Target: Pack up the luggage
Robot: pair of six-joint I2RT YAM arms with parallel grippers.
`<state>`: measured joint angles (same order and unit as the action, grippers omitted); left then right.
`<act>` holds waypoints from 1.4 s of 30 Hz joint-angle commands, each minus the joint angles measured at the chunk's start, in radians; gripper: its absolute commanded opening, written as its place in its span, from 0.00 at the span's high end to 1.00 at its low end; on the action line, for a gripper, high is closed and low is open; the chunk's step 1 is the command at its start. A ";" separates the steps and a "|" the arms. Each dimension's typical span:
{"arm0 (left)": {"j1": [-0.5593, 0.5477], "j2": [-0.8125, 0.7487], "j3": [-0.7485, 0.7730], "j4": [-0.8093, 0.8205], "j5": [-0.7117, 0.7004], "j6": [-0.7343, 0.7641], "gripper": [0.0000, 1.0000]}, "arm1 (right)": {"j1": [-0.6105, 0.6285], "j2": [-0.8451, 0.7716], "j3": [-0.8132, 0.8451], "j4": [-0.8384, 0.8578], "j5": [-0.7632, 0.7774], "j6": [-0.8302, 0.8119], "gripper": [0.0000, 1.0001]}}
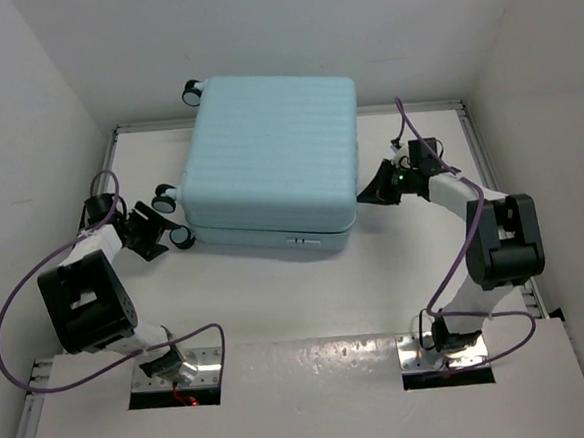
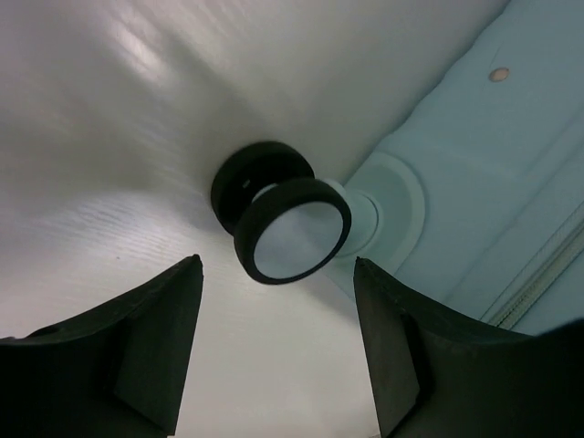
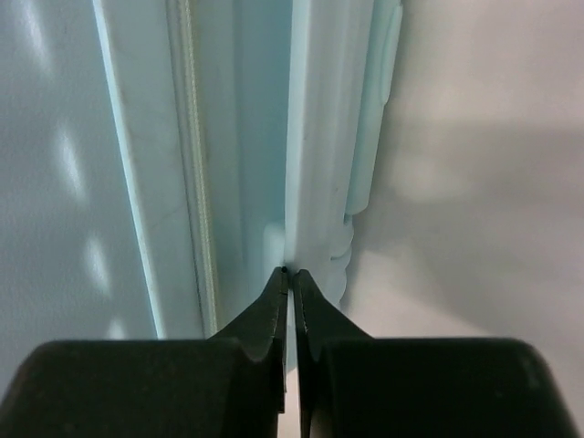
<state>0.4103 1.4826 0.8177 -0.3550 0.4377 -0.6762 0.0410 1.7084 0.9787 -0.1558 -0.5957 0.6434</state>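
Luggage [image 1: 273, 160] lies shut, likely fastening stage. Left tool [image 1: 162, 226] gapes empty at a wheel [image 2: 292, 233]; right tool [image 3: 290, 274], pinched closed, sits at the raised bar on the suitcase's side; next: grip the wheel and the suitcase's right side.

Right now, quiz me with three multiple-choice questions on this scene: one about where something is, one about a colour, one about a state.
1. Where is the small black suitcase wheel in the left wrist view?
A) ahead of the left arm's fingers, in line with their gap
B) loose by the right arm's base
C) on top of the lid

2. What colour is the large ribbed hard-shell suitcase?
A) red
B) pale aqua-blue
C) black

3. How do the right arm's fingers stand?
A) wide apart
B) gripping a cloth
C) shut together

Answers:
1 A, the wheel shows between the two dark fingers, untouched.
2 B, the top view shows its aqua shell.
3 C, the tips meet at the suitcase's edge.
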 commanded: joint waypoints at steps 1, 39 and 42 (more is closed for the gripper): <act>-0.025 -0.047 -0.040 0.007 0.026 -0.074 0.30 | 0.017 -0.058 -0.099 -0.168 -0.108 -0.027 1.00; -0.162 0.301 0.212 0.154 -0.065 0.021 0.22 | -0.107 0.523 0.457 0.375 -0.326 0.325 0.63; -0.162 0.323 0.212 0.143 -0.085 0.011 0.22 | -0.090 0.525 0.417 0.413 -0.349 0.346 0.78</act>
<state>0.2890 1.7500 0.9997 -0.4252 0.3763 -0.6853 -0.0807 2.2280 1.4052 0.1776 -0.8955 0.9546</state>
